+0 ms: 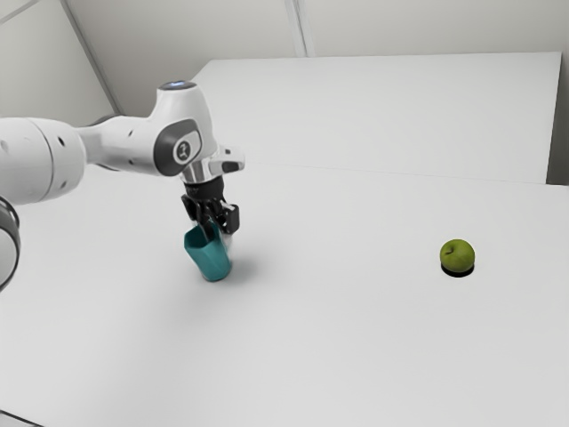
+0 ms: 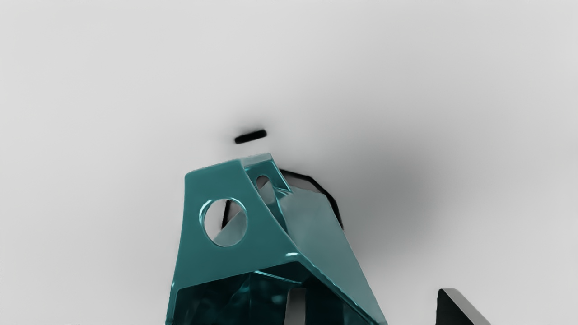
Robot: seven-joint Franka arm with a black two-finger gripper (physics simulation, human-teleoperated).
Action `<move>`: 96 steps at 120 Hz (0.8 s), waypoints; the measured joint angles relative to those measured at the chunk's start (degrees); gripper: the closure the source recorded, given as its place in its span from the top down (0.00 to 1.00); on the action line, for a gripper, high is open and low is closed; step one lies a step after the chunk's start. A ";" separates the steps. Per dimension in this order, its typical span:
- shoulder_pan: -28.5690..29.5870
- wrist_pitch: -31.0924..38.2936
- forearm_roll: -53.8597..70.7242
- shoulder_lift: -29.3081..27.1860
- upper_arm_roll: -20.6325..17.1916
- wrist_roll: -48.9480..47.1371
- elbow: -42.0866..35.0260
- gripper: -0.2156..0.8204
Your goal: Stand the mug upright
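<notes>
A teal mug [image 1: 210, 256] is on the table [image 1: 356, 347], tilted rather than upright: in the exterior view its mouth leans toward the view's left, with its base lower and farther right. The black gripper [image 2: 371, 298] reaches down at the mouth, its fingers spread and not closed on anything. In the wrist view one finger is inside the mouth and the other outside the wall, with a gap beside it. Straddling the wall this way would suit pinching it, or pushing from within, to correct the lean. What keeps the mug tilted, I cannot tell. Well apart, toward the exterior view's right, a green apple [image 1: 458, 255] rests on the table, likely unrelated to the job.
</notes>
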 joint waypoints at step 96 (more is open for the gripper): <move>0.16 -18.48 -3.70 -3.50 1.34 -2.68 21.84 0.78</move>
